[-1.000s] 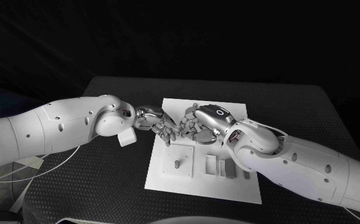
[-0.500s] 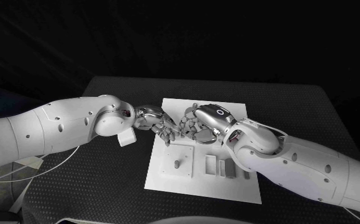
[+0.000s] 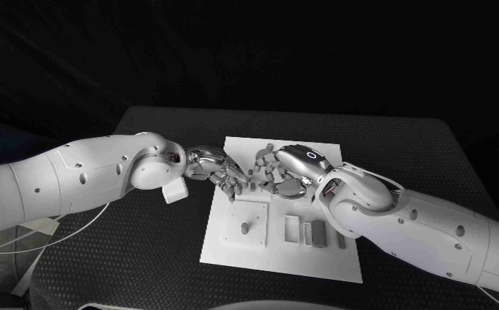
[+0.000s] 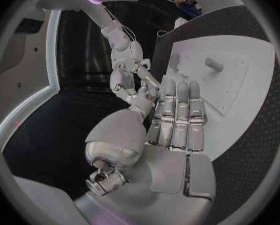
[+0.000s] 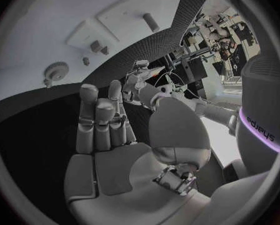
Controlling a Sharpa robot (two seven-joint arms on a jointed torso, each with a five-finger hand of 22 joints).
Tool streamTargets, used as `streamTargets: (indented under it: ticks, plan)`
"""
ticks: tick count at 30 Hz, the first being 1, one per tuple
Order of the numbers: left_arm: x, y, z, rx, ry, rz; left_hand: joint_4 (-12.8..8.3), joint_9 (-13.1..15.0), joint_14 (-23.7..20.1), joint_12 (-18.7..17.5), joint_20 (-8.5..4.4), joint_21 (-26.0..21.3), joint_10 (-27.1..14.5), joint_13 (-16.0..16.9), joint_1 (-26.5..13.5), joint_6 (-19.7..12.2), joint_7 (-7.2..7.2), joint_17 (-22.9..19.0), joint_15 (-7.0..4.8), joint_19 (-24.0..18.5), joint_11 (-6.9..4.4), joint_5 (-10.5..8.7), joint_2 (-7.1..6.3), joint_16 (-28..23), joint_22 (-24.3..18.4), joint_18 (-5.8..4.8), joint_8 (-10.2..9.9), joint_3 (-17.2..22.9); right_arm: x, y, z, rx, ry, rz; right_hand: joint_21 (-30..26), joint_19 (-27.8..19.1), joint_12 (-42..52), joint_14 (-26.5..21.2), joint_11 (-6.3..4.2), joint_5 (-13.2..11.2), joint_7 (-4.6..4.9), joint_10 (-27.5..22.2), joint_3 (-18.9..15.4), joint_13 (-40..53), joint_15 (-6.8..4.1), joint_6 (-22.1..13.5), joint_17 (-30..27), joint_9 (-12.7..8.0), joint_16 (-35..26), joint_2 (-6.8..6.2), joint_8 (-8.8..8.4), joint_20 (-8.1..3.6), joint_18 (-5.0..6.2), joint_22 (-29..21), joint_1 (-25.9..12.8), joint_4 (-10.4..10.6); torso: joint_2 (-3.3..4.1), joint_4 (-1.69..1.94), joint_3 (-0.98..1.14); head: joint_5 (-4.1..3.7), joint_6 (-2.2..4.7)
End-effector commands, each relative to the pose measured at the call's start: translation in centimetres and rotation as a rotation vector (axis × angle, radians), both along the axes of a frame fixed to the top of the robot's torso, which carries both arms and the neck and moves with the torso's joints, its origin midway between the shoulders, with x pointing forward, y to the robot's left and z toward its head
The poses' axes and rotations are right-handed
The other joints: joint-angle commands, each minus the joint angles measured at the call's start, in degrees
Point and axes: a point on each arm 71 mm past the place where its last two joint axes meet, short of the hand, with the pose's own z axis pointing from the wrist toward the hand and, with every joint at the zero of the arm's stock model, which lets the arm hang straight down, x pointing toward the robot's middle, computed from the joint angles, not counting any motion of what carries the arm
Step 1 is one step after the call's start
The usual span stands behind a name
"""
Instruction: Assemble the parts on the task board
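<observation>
In the head view the left hand [image 3: 216,171] and the right hand [image 3: 283,173] face each other with a small gap between their fingertips above the task board [image 3: 312,256], the parts [image 3: 312,232] lying below them toward the robot, and in both wrist views the fingers are extended and hold nothing.

White task board [image 3: 279,256] lies flat mid-table. A short peg [image 3: 245,228] stands upright in its raised square block. Small oblong parts [image 3: 311,232] lie side by side just beside the block.

Black table [image 3: 416,144], dark backdrop behind.
</observation>
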Motion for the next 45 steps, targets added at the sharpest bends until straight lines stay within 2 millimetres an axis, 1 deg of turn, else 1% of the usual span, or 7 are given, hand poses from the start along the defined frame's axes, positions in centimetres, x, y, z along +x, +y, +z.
streamTargets:
  ticks: [1, 7, 10, 16, 20, 33, 45]
  plan:
    - [0.1, -0.1, 0.2, -0.019, -0.021, 0.007, 0.0, 0.3, 0.3, 0.2, -0.26, 0.3, 0.5, 0.1, 0.4, 1.1, -0.80, 0.1, -0.07, -0.2, -0.04, 0.20, 0.09, 0.3, 0.1, -0.71, 0.2, -0.3, 0.2, -0.5, -0.1, 0.087, 0.087, 0.004, -0.4, -0.6, -3.4, -0.1, 1.29, 0.1, 1.21, -2.4, 0.5, -3.9, 0.91, -1.0, 0.1, -0.2, -0.2, -0.91, -0.41, 0.06, 2.61, 1.2, 0.1, -0.1, -0.02, 0.04, -0.02, -0.03, 0.06]
    - [0.2, 0.0, 0.3, -0.025, -0.029, 0.014, 0.0, 0.4, 0.3, 0.2, -0.28, 0.3, 0.5, 0.2, 0.5, 1.1, -0.78, 0.1, -0.10, -0.2, -0.04, 0.21, 0.15, 0.4, 0.1, -0.74, 0.2, -0.4, 1.1, -2.7, -0.7, 0.263, 0.315, -0.066, -0.9, -1.2, -10.1, -0.5, 2.78, 0.0, 2.26, -2.6, 0.4, -15.0, 2.37, -1.7, 0.2, -0.4, 0.3, -1.14, -0.13, 0.53, 2.61, 1.0, 0.7, -0.3, 0.01, 0.00, -0.02, 0.02, 0.15]
    - [0.1, 0.1, 0.3, -0.033, -0.033, 0.015, 0.0, 0.4, 0.3, 0.2, -0.29, 0.3, 0.5, 0.3, 0.5, 1.1, -0.78, 0.1, -0.10, -0.2, -0.04, 0.21, 0.18, 0.4, 0.1, -0.75, 0.2, -0.5, 1.9, -4.3, -1.6, 0.428, 0.555, -0.132, -1.6, -1.0, -11.0, -0.1, 3.28, 0.0, 2.44, -3.0, 0.3, -19.5, 2.83, -1.8, 0.2, -0.5, 0.8, 0.31, 0.23, 0.73, 2.61, 0.7, 1.3, -0.9, 0.00, -0.10, -0.07, 0.02, 0.42]
    - [0.1, 0.0, 0.5, -0.050, -0.041, 0.012, 0.0, 0.5, 0.3, 0.2, -0.30, 0.3, 0.5, 0.3, 0.5, 1.1, -0.76, 0.1, -0.11, -0.2, -0.04, 0.21, 0.23, 0.4, 0.1, -0.77, 0.2, -0.5, 2.9, -6.1, -3.1, 0.611, 0.848, -0.190, -1.9, 0.2, -11.0, 0.8, 4.20, 0.0, 2.30, -5.3, -0.5, -25.0, 3.73, -2.8, 0.2, -0.9, 1.5, 2.14, 0.11, 0.39, 2.61, 0.6, 0.1, -0.6, 0.00, -0.07, -0.04, -0.35, 0.92]
    - [0.1, -0.1, 0.6, -0.064, -0.047, 0.007, 0.0, 0.5, 0.3, 0.2, -0.30, 0.3, 0.5, 0.4, 0.6, 1.1, -0.75, 0.1, -0.12, -0.2, -0.04, 0.21, 0.27, 0.4, 0.1, -0.79, 0.2, -0.6, 3.2, -6.1, -3.4, 0.659, 0.919, -0.175, -2.4, 0.5, -10.9, 0.8, 4.60, 0.0, 2.07, -6.5, -0.9, -28.7, 4.07, -3.1, 0.1, -1.2, 1.7, 2.92, 0.26, 0.26, 2.61, 0.5, -0.4, -0.7, 0.00, 0.01, 0.02, -0.50, 1.02]
    - [-0.1, -0.7, 1.5, -0.239, -0.042, -0.028, 0.0, 0.9, -0.2, 0.0, -0.14, 0.1, 0.3, 0.9, 0.7, 0.8, -0.93, 0.1, -0.01, -0.7, -0.04, 0.20, 0.70, 0.2, -0.1, -0.86, 0.1, -1.5, 2.6, -5.0, -3.2, 0.794, 1.117, -0.038, -3.2, 0.8, -10.8, 0.7, 3.73, 0.1, 0.52, -7.7, -1.5, -35.0, 3.28, -3.2, -0.3, -1.9, 1.9, 4.79, 0.89, 0.35, 2.61, 0.8, -1.1, -1.3, -0.02, 0.06, 0.09, -1.18, 1.53]
    - [-0.2, -0.1, 1.4, -0.320, -0.032, -0.070, 0.0, 1.7, -1.1, -0.4, 0.14, 0.1, 0.0, 1.9, 1.3, 0.5, -1.65, 0.2, 0.30, -1.6, -0.29, 0.21, 1.47, 0.0, -0.4, -0.86, -0.1, -4.2, 1.6, -4.6, -2.5, 0.779, 1.135, 0.028, -3.5, 1.0, -10.4, 0.7, 3.88, 0.0, 0.97, -6.7, -2.9, -37.3, 3.41, -3.7, -0.4, -2.3, 2.1, 4.42, 0.99, 0.30, 2.61, 0.9, -3.1, -0.9, -0.02, 0.02, 0.07, -1.54, 3.04]
